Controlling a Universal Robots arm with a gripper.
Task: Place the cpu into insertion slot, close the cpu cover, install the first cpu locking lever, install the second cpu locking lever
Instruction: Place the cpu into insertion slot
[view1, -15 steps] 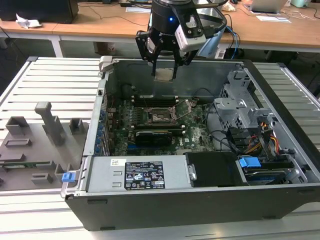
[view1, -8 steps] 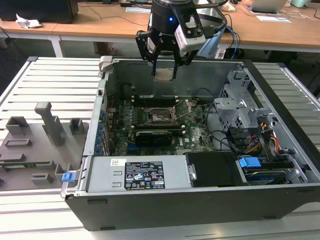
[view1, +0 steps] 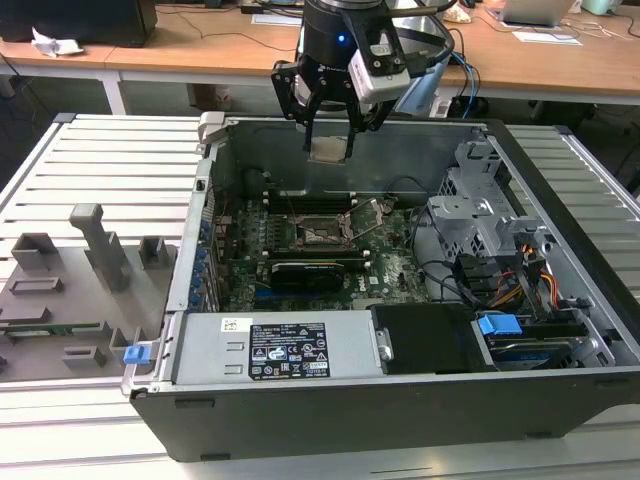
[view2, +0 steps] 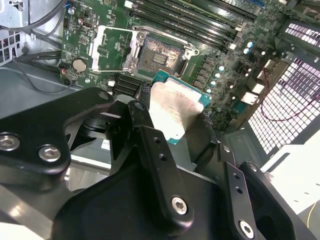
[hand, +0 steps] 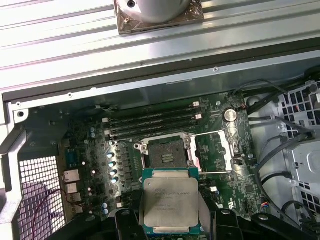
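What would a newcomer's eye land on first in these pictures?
First, the gripper clamped on the cpu, held in the air over the open computer case. Below it on the green board, the insertion slot lies bare, with the cpu cover swung open beside it.

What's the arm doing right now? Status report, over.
Gripper shut on cpu, hanging above the open case. Insertion slot bare, cpu cover flipped open. Nothing seen blocking the slot.
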